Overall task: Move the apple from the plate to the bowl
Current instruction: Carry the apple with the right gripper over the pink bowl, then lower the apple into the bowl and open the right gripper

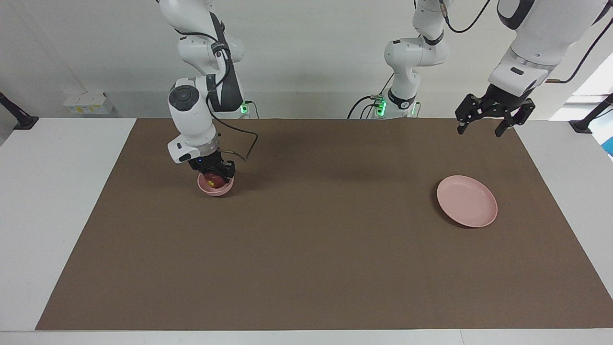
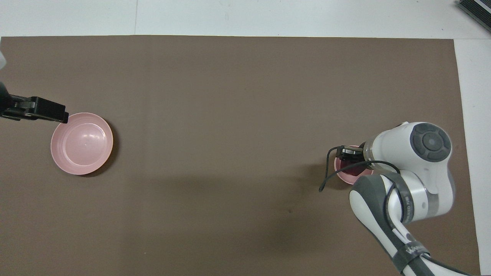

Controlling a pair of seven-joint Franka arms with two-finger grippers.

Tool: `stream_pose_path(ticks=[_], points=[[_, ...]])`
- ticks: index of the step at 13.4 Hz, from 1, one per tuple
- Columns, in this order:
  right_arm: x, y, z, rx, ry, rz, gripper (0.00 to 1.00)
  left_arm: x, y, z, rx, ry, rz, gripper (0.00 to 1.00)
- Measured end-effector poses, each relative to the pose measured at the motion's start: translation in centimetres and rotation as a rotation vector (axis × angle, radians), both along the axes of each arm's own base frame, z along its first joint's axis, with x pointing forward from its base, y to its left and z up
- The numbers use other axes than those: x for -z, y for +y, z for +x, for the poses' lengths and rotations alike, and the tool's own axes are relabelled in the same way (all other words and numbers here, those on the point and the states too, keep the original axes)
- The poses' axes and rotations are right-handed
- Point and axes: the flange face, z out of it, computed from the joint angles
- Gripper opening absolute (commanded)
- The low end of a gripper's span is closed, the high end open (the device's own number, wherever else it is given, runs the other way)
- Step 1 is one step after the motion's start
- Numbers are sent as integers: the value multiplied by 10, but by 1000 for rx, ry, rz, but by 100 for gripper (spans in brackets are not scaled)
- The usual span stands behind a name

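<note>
The dark red apple [image 1: 215,181] with its yellowish patch sits low inside the small deep pink bowl [image 1: 219,191], toward the right arm's end of the table. My right gripper [image 1: 216,176] reaches down into the bowl and is shut on the apple. In the overhead view the apple [image 2: 350,168] shows in the bowl [image 2: 337,167] under the right gripper [image 2: 350,158]. The flat pink plate [image 1: 467,201] lies bare toward the left arm's end; it also shows in the overhead view [image 2: 81,143]. My left gripper [image 1: 480,132] hangs open and empty, raised beside the plate, and shows in the overhead view [image 2: 57,112].
A brown mat [image 1: 325,249] covers most of the white table [image 1: 57,191]. A loose black cable [image 2: 326,180] loops off the right wrist beside the bowl.
</note>
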Motion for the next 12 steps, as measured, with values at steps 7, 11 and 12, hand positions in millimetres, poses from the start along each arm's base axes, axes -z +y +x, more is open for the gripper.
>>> stream_pose_path(ticks=[7,11,12], points=[[-5,-1,-4,-74,-37,-19,100,-30,11,-31,-15,-13,0,100],[-61,-4,21,-186,-23,-30,100,-23,13,-33,27,6,3,100],[-82,-5,28,-209,-22,-33,100,-22,17,-35,39,21,4,100]])
